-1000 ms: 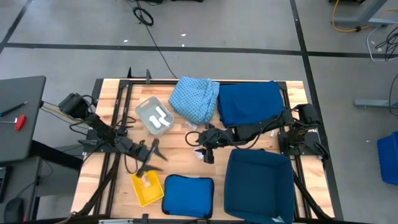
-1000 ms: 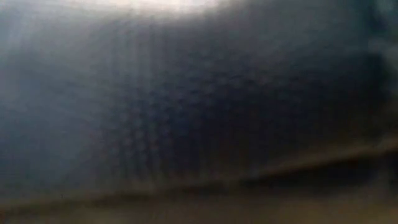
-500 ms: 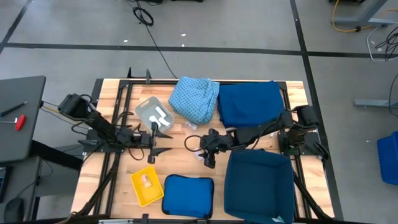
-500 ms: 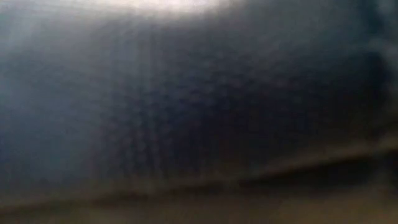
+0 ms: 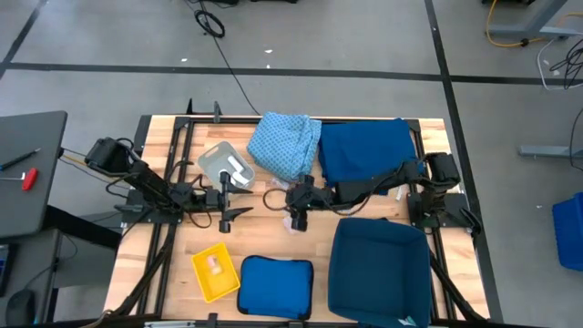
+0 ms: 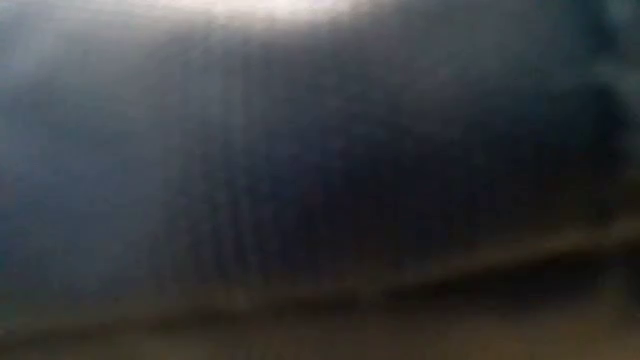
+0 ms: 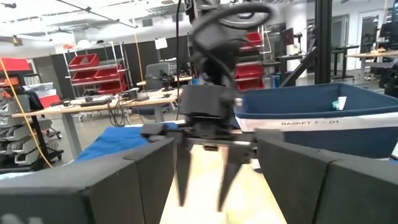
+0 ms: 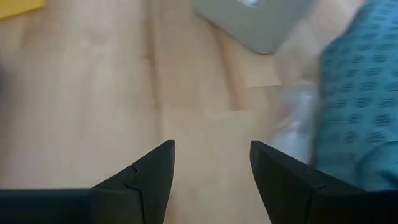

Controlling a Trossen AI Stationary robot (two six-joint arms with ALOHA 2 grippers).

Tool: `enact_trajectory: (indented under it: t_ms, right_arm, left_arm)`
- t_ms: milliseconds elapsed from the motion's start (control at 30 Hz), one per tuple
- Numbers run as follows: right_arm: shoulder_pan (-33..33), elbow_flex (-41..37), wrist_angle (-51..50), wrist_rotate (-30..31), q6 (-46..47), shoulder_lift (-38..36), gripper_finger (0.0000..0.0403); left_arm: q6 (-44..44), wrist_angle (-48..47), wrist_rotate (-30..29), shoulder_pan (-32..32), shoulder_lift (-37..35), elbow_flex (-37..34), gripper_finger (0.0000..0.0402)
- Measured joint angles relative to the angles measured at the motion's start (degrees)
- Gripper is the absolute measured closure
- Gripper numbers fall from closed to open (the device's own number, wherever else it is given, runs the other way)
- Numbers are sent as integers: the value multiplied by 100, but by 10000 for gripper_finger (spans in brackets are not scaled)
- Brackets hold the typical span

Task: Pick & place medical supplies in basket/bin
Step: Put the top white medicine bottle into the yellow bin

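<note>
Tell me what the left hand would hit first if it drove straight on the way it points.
Most likely the right hand. The left wrist view looks past the left hand, open and empty, directly at the right hand hanging fingers-down over the table, with nothing visible between them. Depth is uncertain.

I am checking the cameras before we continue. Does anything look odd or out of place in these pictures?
Yes: the low view shows only a dark blurred surface filling the picture, so something seems to stand right before that camera; what it is cannot be told. On the table nothing looks spilled or damaged; both cloths lie crumpled at the far edge.
</note>
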Motion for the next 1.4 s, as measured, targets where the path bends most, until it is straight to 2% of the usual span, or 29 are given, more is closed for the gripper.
enact_trajectory:
  t_ms: [333,567,1000,1400]
  right_arm:
    - [-520,418,-24,-112,-528,736,185]
    - [-652,688,-79,196,-840,1045,185]
    - [-714,702,-224,854,-1537,1051,185]
    - [-933,700,-118,615,-1638,1126,187]
  left_arm:
    - [42,15,-1,-2,0,0,173]
    - [39,-54,-1,-2,2,0,173]
    - [42,-137,-16,-2,4,0,173]
    - [42,-143,-22,-2,4,0,173]
